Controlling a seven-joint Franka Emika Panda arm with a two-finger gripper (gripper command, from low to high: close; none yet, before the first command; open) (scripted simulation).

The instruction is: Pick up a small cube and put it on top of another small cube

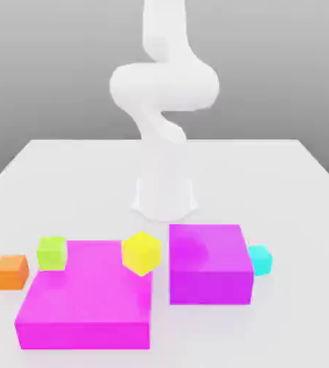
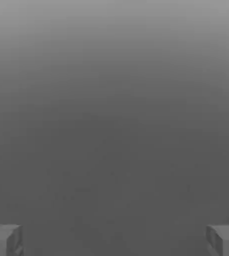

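The small cyan cube [image 1: 260, 259] rests on the white table [image 1: 282, 180], touching the side of the taller magenta block [image 1: 210, 269] that faces the exterior view's right. The white arm [image 1: 164, 93] rises from its base at the table's middle and curves up out of the picture. In the hand view my gripper [image 2: 114, 241] is open: its two grey fingertips [image 2: 4, 240] stand far apart with nothing between them, against a plain grey backdrop.
A wide, low magenta block [image 1: 88, 305] lies at the front left. A yellow cube [image 1: 141, 252] sits turned on top of the low block, at its right edge. A green cube [image 1: 52, 253] stands at the low block's far left corner, an orange cube [image 1: 11, 272] left of it.
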